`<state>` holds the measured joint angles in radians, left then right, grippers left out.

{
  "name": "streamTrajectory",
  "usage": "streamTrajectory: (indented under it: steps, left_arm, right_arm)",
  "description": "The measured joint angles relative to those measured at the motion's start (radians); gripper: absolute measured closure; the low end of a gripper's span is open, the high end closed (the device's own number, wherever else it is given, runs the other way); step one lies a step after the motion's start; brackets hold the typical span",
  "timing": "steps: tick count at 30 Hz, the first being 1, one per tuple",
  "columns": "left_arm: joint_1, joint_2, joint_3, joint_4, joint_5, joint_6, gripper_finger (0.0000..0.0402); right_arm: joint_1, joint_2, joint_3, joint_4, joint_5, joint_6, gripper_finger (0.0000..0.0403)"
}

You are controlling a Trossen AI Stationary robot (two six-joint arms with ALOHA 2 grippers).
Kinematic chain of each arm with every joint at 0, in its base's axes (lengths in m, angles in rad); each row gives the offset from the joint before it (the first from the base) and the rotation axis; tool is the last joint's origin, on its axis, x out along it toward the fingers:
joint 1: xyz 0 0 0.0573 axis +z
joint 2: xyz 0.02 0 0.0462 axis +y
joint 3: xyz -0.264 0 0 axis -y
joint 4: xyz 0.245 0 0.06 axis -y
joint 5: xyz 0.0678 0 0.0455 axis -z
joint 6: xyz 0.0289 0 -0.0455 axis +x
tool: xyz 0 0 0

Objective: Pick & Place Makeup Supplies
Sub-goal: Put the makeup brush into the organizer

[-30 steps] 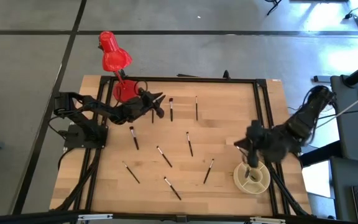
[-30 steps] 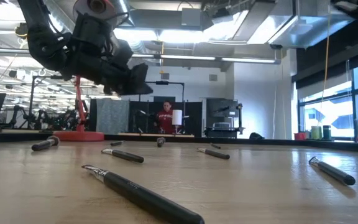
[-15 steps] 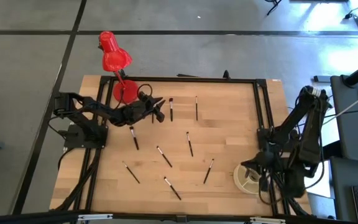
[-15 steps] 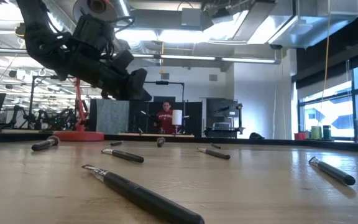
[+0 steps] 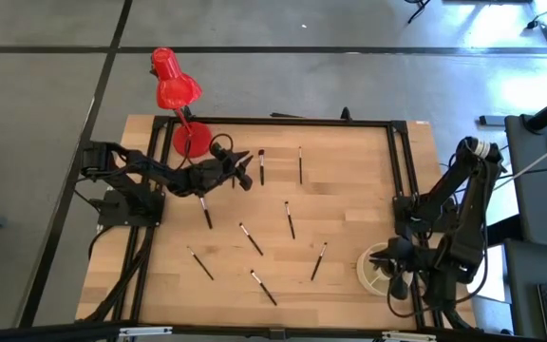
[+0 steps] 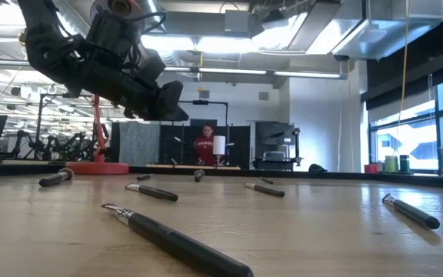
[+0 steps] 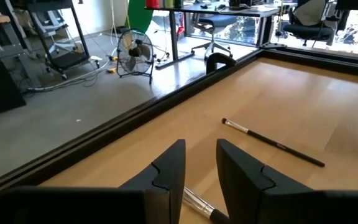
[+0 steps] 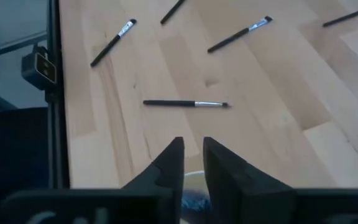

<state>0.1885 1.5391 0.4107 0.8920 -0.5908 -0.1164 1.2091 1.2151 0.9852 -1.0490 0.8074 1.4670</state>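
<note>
Several thin dark makeup brushes with pale tips lie flat and scattered on the wooden table (image 5: 349, 190), among them brush (image 5: 261, 166), brush (image 5: 290, 220) and brush (image 5: 263, 287). My left gripper (image 5: 244, 173) hovers open at the far left over a brush (image 7: 199, 204) that lies on the wood below its fingers; a second brush (image 7: 272, 143) lies beyond. My right gripper (image 8: 193, 158) hangs open over a cream round holder (image 5: 373, 261) at the near right, with nothing between its fingers.
A red desk lamp (image 5: 174, 95) stands at the far left corner, just behind my left arm. A black frame rail (image 5: 402, 180) runs round the table. In the low view a long brush (image 6: 175, 242) lies close to the near edge, and a person stands far off in the room.
My right gripper has swung from over the table toward the near right corner and sunk, ending above the round holder. My left gripper has shifted slightly toward the near edge. No brush on the table has moved.
</note>
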Motion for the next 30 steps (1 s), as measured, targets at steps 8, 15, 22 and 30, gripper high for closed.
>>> streamTrajectory:
  steps: [8,15,22,30]
  left_arm:
    - [-0.004,0.0,0.0,0.003,-0.004,0.013,0.0316]
    - [-0.004,0.0,0.0,0.05,-0.004,0.01,0.0315]
    - [-0.004,0.0,0.0,0.054,0.007,-0.001,0.0317]
    - [-0.004,0.0,0.0,0.051,0.006,-0.001,0.0318]
  right_arm:
    - [-0.054,-0.119,0.0,-0.01,0.072,-0.006,0.0324]
    - [-0.242,-0.184,0.0,-0.058,0.342,-0.117,0.0323]
    - [-0.494,-0.181,0.0,-0.006,0.337,-0.193,0.032]
    - [-0.73,-0.15,0.0,0.03,0.142,-0.26,0.0282]
